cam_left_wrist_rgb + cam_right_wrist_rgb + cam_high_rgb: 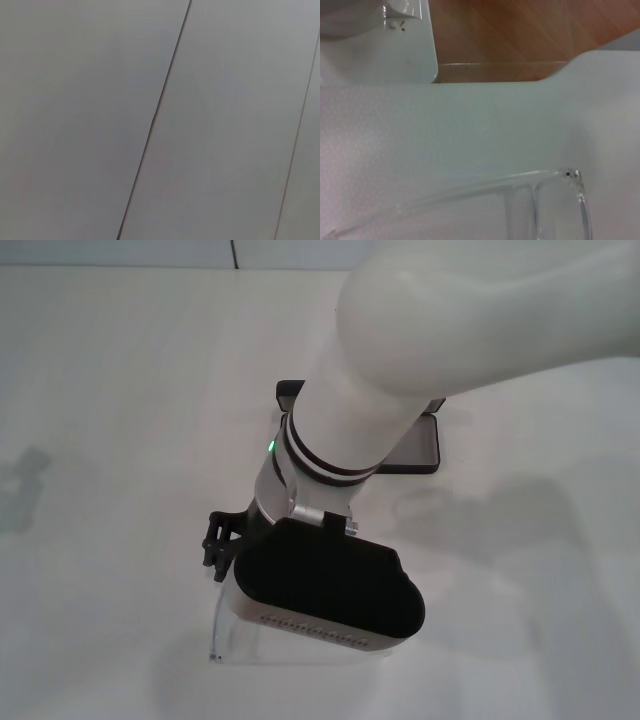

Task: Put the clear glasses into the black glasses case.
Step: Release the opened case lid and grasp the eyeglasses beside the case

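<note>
- Clearly the job is at an early stage: the clear glasses lie on the white table at the near edge, well apart from the black glasses case, which sits farther back with its lid open.
- Nothing is in the case as far as can be seen, though the right arm covers most of it.
- That arm reaches down over the glasses, and its wrist housing hides most of the right gripper. Only a small black part of the gripper shows beside the housing, just above the glasses, so I cannot tell whether the fingers are apart, together or clamped on anything.
- Still to do, by my reckoning: grasp the glasses, carry them back to the case and set them inside.
- The head view alone shows case and glasses together.
- The right wrist view shows the glasses close up, a hinge and one thin arm resting on the table, plus the table's edge and a wooden floor beyond.
- The left wrist view shows only plain grey panels, so the left gripper is out of sight, seemingly parked away from the work.
</note>
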You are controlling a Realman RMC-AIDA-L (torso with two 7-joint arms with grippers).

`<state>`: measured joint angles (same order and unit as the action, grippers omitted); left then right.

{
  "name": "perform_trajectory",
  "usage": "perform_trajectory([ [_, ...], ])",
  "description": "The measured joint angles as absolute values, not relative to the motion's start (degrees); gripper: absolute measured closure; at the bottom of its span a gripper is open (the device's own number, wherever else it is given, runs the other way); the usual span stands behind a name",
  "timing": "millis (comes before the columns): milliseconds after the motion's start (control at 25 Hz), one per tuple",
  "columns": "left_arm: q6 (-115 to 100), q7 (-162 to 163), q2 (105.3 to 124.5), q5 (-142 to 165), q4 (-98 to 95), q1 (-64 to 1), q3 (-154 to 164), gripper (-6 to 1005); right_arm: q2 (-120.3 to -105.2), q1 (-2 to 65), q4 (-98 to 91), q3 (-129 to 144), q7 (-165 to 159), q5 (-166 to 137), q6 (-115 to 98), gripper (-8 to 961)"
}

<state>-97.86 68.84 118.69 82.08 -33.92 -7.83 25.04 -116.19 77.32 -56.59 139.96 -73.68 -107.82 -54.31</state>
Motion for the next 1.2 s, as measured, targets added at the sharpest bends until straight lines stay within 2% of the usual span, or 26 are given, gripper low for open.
perform_trajectory([
  [520,-97.73,68.64,118.73,82.09,-33.77,-7.87,25.05,870,-116.19,76.96,-56.49,140.12,-73.12,-107.74,-54.23,517],
  [720,-97.72,68.64,118.74,82.09,-33.74,-7.61,25.05,870,-116.19,76.84,-56.66,140.71,-73.16,-107.7,-54.22,703],
  [1080,-97.72,68.64,118.66,82.09,-33.74,-7.5,25.04,870,-116.18,76.75,-57.0,140.82,-73.77,-107.65,-54.19,856],
  [1200,-97.72,68.64,118.64,82.09,-33.75,-7.44,25.04,870,-116.18,76.68,-57.06,141.19,-74.0,-107.63,-53.8,866],
])
